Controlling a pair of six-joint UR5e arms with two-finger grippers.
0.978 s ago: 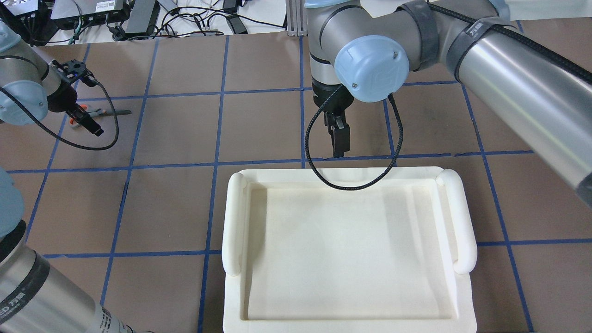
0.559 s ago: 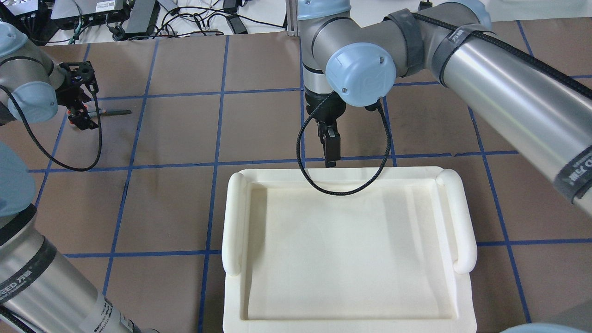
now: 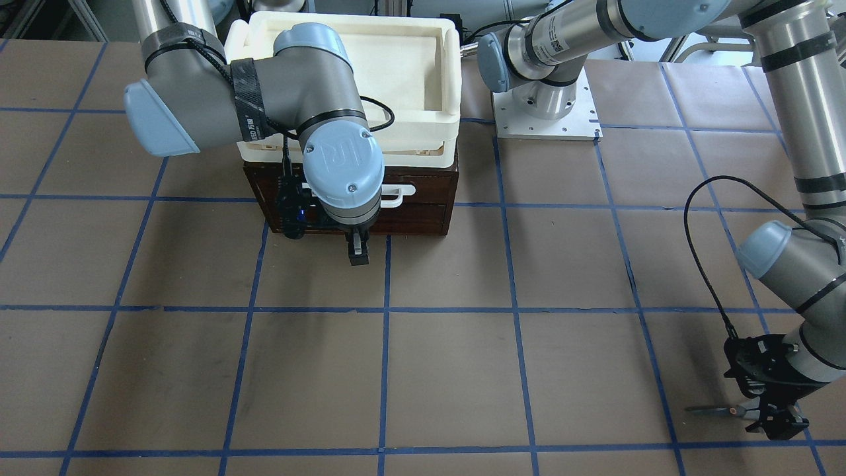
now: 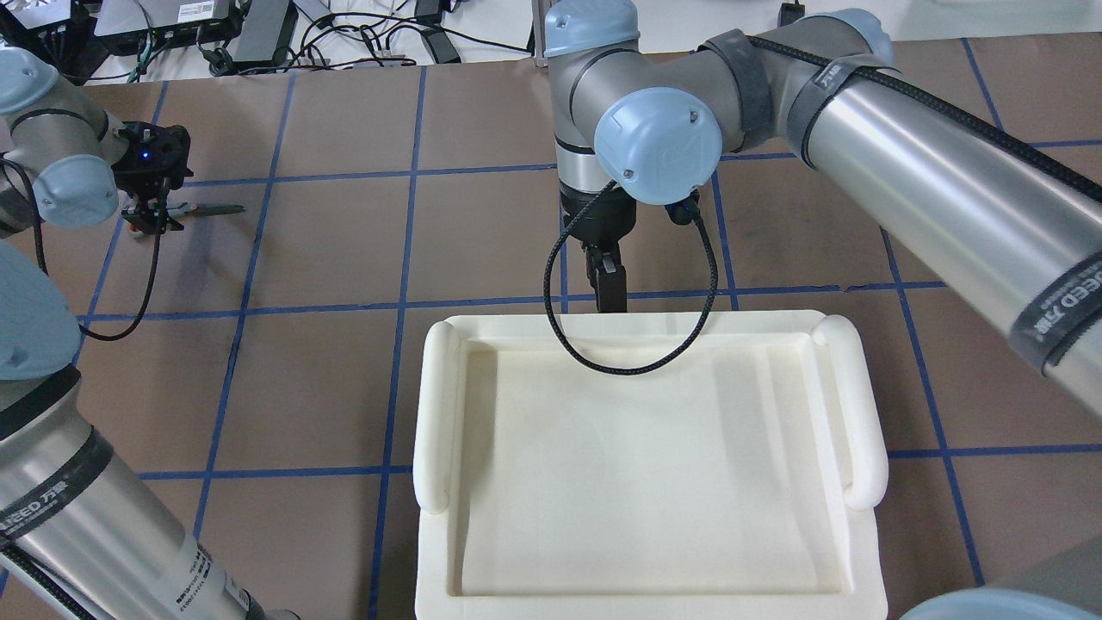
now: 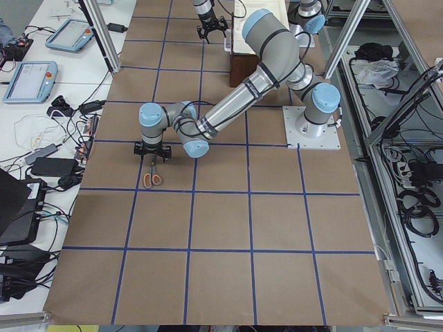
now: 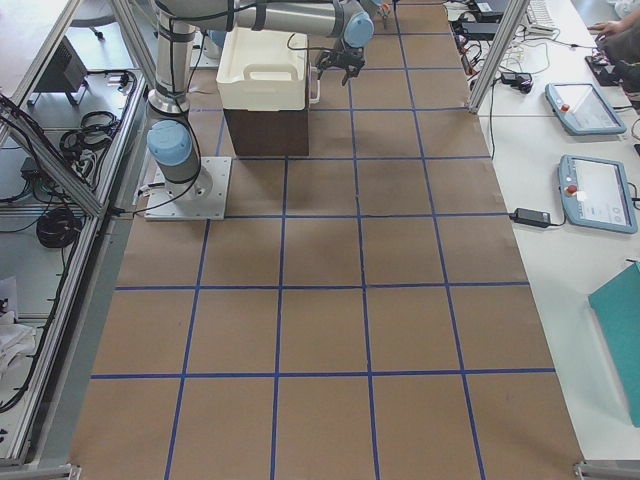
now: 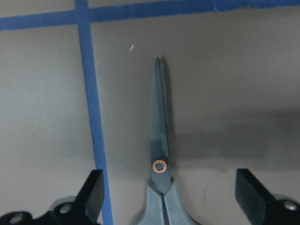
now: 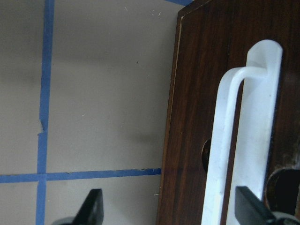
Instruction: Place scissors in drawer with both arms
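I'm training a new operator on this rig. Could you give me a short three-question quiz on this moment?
1. Fill in: the right gripper faces the drawer's white ____.
2. True or false: the scissors lie inside the drawer.
3. Which hangs open over the scissors? A) left gripper B) right gripper

Key: 1 handle; 2 false; 3 A.
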